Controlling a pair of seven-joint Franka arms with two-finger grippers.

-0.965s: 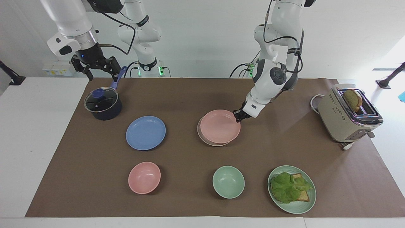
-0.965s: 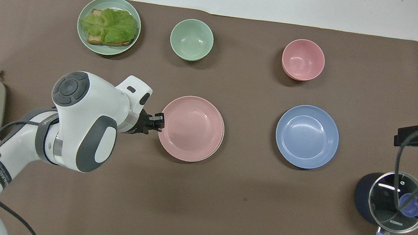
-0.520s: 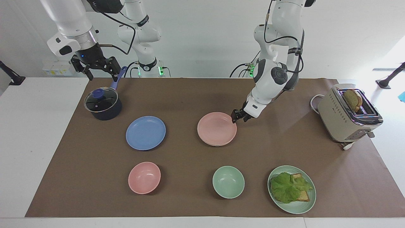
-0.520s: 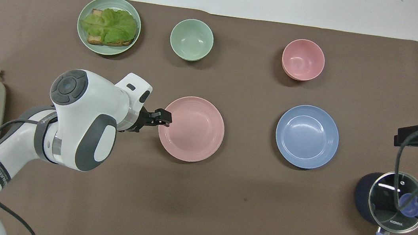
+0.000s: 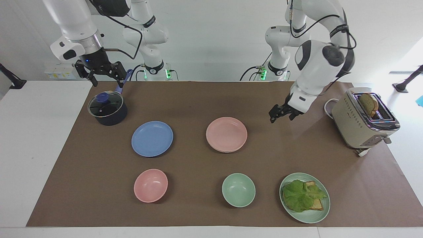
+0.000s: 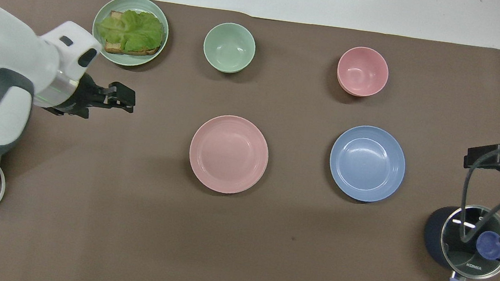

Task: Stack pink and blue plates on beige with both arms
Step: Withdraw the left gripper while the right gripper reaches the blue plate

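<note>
The pink plate (image 5: 226, 134) (image 6: 229, 153) lies flat on the beige plate (image 5: 231, 151), of which only a thin rim shows under it, at the middle of the brown mat. The blue plate (image 5: 152, 138) (image 6: 367, 163) sits alone beside that stack, toward the right arm's end. My left gripper (image 5: 281, 118) (image 6: 122, 98) hangs open and empty over bare mat between the stack and the toaster. Above the pot, my right gripper (image 5: 108, 82) is raised and open, holding nothing.
A dark lidded pot (image 5: 107, 108) stands near the right arm's base. The toaster (image 5: 363, 119) with bread sits at the left arm's end. Farther from the robots lie a pink bowl (image 5: 150, 185), a green bowl (image 5: 238, 189) and a green plate (image 5: 310, 216) with lettuce and toast.
My left gripper opened and let go of the pink plate, which settled squarely on the beige one. It then drew back and up toward the toaster. The right arm barely moved.
</note>
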